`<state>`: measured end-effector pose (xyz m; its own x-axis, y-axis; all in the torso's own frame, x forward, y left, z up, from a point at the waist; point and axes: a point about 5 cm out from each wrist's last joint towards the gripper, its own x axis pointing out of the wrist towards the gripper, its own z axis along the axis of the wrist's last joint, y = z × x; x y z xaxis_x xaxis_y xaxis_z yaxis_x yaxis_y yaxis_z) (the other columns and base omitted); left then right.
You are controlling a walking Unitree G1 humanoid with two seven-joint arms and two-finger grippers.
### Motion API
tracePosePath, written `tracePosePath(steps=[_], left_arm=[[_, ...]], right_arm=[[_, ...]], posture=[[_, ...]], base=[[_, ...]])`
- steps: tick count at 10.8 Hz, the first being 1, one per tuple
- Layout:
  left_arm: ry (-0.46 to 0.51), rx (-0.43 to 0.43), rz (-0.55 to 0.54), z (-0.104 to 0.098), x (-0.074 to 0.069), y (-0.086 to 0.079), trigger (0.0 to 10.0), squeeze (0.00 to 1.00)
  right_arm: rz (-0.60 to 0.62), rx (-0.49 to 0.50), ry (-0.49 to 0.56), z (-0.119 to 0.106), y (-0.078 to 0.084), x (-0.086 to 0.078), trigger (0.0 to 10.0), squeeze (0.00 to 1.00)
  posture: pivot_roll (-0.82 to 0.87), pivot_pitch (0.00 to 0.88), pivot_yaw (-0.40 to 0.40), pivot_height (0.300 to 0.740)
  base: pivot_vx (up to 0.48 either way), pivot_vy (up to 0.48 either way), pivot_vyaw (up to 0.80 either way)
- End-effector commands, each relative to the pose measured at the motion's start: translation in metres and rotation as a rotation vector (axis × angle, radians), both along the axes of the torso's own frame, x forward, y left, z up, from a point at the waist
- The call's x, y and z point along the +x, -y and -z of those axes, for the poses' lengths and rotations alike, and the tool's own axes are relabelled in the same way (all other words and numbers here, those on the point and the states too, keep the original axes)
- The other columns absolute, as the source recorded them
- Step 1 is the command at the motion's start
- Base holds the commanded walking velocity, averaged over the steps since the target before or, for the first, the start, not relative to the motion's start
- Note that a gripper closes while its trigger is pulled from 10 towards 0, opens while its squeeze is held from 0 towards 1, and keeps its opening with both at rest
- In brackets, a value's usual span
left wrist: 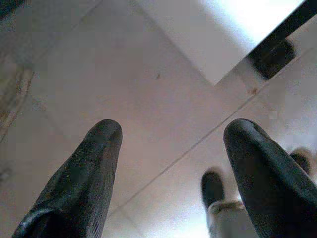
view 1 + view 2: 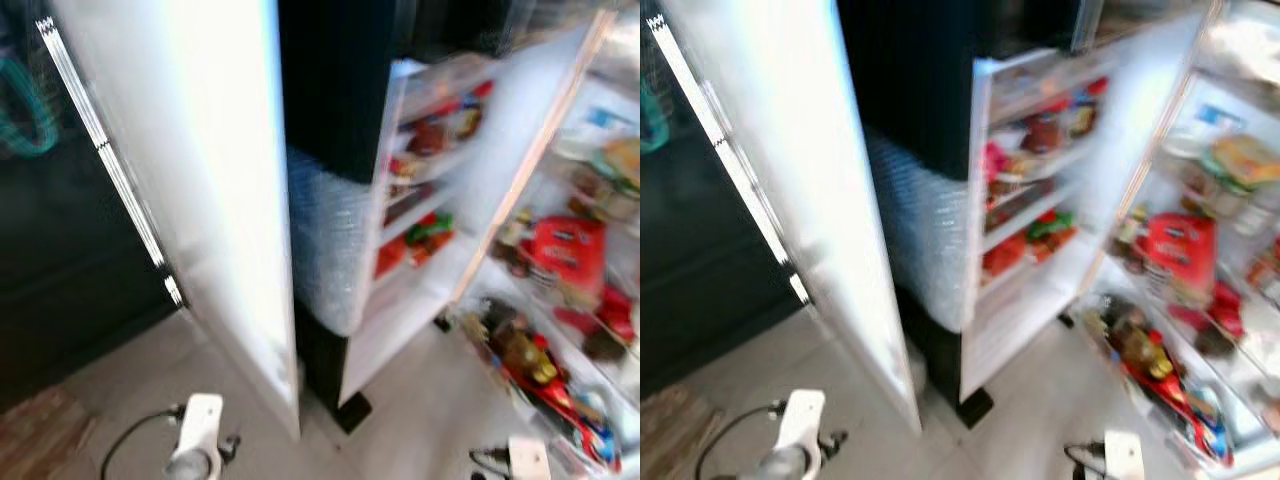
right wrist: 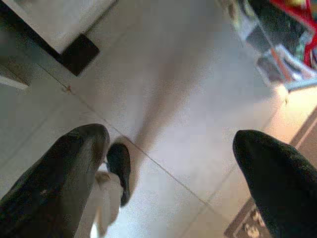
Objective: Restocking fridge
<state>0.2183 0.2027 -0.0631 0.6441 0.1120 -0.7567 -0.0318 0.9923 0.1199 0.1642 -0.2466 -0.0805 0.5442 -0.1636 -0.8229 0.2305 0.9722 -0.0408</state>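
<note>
I am standing in front of the fridge [image 2: 330,150] with its door swung wide, the door's shelves [image 2: 1180,300] already crowded with packets and bottles. Both the left gripper [image 1: 168,148] and the right gripper [image 3: 168,153] are hanging over the floor [image 3: 198,99], fingers apart and carrying nothing. I judge restocking is mid-way at best, with no item in hand to load.
</note>
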Motion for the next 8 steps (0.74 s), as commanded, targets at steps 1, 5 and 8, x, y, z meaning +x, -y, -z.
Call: tracePosePath(steps=[1,5,8], left_arm=[[-0.036,-0.001,-0.009,0.005,-0.008,0.0,10.0,0.0],[-0.036,0.002,-0.011,0.005,-0.007,-0.001,10.0,0.0],[-0.037,0.002,-0.01,0.004,-0.007,-0.001,10.0,0.0]], right_arm=[[0.053,-0.014,0.001,0.0,0.005,-0.004,10.0,0.0],[0.338,-0.208,0.012,-0.002,0.016,-0.012,10.0,0.0],[0.65,-0.377,0.041,-0.022,0.055,-0.009,10.0,0.0]], posture=[[0.08,0.0,0.009,0.74],[0.08,0.0,0.01,0.74],[0.07,0.0,0.011,0.74]], base=[[0.0,0.0,0.0],[0.0,0.0,0.0],[0.0,0.0,0.0]])
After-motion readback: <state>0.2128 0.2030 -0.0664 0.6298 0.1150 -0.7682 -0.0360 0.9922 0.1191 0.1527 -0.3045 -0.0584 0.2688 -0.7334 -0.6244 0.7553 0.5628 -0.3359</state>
